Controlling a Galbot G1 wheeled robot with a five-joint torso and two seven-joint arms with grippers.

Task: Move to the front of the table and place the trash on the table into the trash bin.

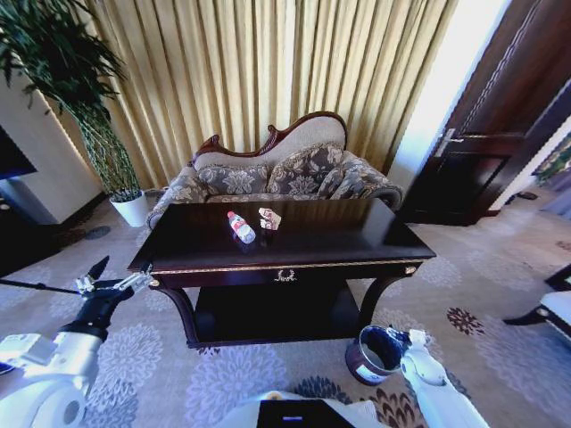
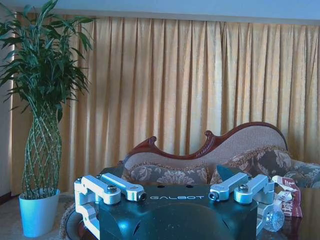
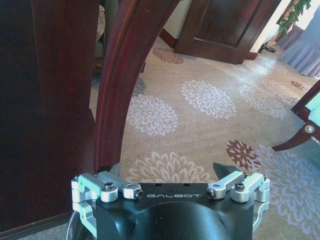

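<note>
The dark glossy table stands straight ahead, in front of a floral sofa. A clear bottle with a red cap lies on the tabletop. Just to its right is a pinkish-white wrapper wad. My left gripper hovers open and holds nothing. It sits just off the table's front left corner, well above the top. The left wrist view looks across the tabletop at the wrapper and the bottle's end. The trash bin stands on the carpet by the table's right front leg. My right gripper is open beside its rim.
A potted plant in a white pot stands at the back left by the curtains. A dark door is at the right and a chair leg at the far right. The curved table leg rises close to my right gripper.
</note>
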